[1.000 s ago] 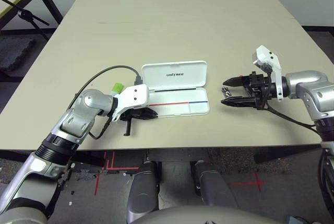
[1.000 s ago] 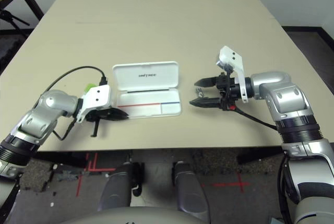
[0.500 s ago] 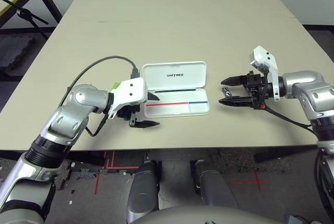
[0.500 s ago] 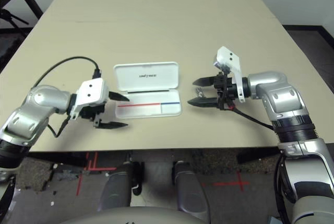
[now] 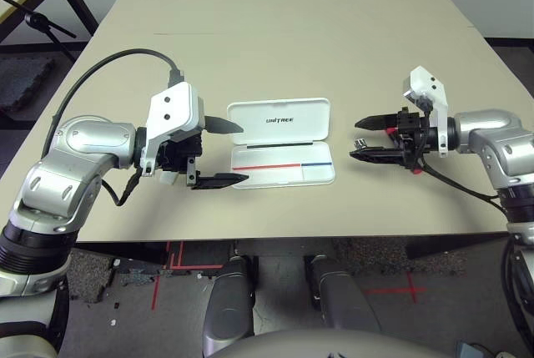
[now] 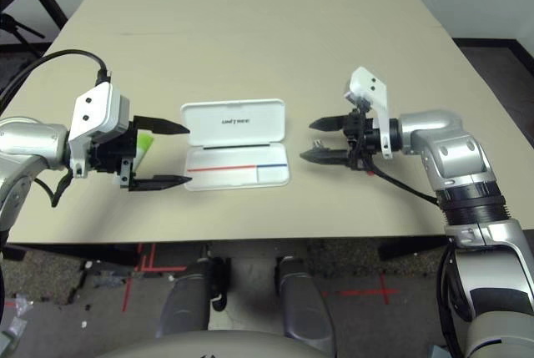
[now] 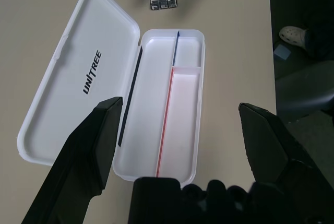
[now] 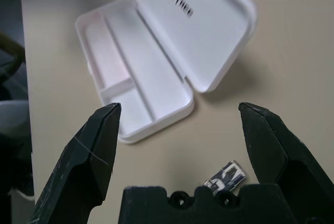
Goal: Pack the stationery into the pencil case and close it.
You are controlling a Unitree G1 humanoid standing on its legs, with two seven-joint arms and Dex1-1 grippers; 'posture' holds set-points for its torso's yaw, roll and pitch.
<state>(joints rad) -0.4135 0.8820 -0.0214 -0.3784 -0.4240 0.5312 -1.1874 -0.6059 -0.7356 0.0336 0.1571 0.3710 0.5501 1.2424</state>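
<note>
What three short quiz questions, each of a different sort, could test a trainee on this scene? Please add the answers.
1. True or false: the pencil case lies open on the table.
2. Multiple choice: the tiny silver-black metal piece lies A) inside the case, B) on the table near the right gripper, C) between the fingers of the left gripper.
3. Fill in: both grippers are ____.

Key: 1 true; 2 B; 3 open.
</note>
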